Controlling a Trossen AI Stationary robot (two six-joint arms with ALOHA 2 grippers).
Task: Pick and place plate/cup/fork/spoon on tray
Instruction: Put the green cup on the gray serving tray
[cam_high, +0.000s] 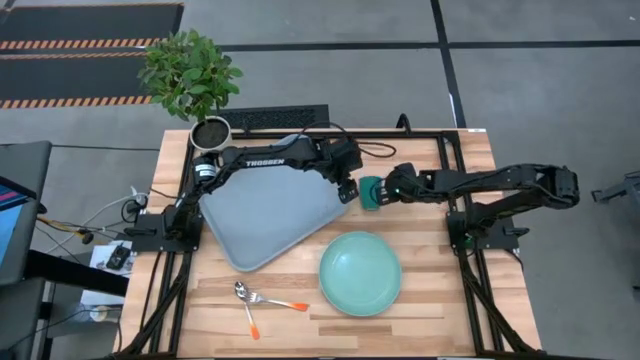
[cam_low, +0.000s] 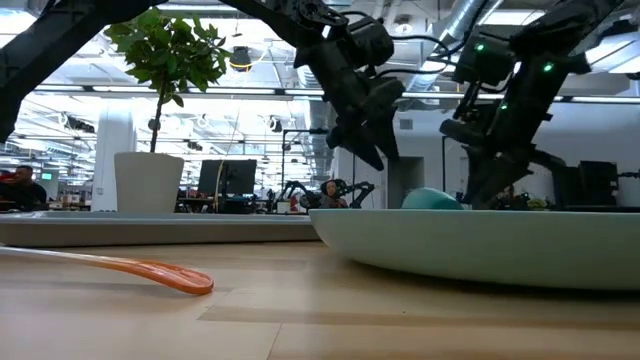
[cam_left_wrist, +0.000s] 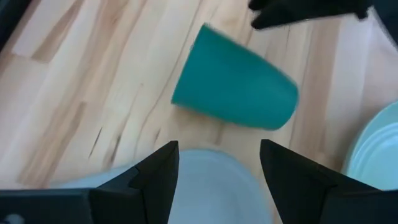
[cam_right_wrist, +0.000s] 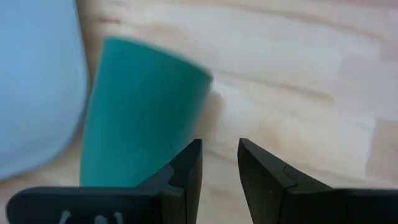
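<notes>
Cup (cam_high: 371, 192): seen from above, lying on its side on the bare wood just off the tray's (cam_high: 262, 215) right corner, between two grippers. Left gripper (cam_high: 349, 190) just beside it on the tray side; right gripper (cam_high: 388, 188) just beside it on the other side. Cannot tell from here whether either touches it. Dark teal, small, plain. Plate (cam_high: 360, 273) nearer the front edge, well apart from the cup. Fork (cam_high: 273, 300) and spoon (cam_high: 245, 304), both orange-handled, at the front left. Plant (cam_high: 191, 72) in a pot at the back left corner.

Low view: only a teal sliver of the cup (cam_low: 432, 199) above the plate's rim (cam_low: 480, 245), under the right arm's gripper (cam_low: 480, 190). Left arm's gripper (cam_low: 375, 150) higher and to one side. An orange handle (cam_low: 150, 270) flat on the wood.

Left wrist view: cup (cam_left_wrist: 235, 87) tipped over on the wood, beyond the fingers (cam_left_wrist: 158, 177), which stand spread wide with nothing between them. Smooth, tapered wall, no handle. Pale tray corner (cam_left_wrist: 217, 180) beneath the fingers.

Right wrist view: cup (cam_right_wrist: 140, 106) beside the fingers (cam_right_wrist: 186, 171), not between them; fingers a narrow gap apart, pinching nothing. Tray edge (cam_right_wrist: 37, 81) next to the cup.
</notes>
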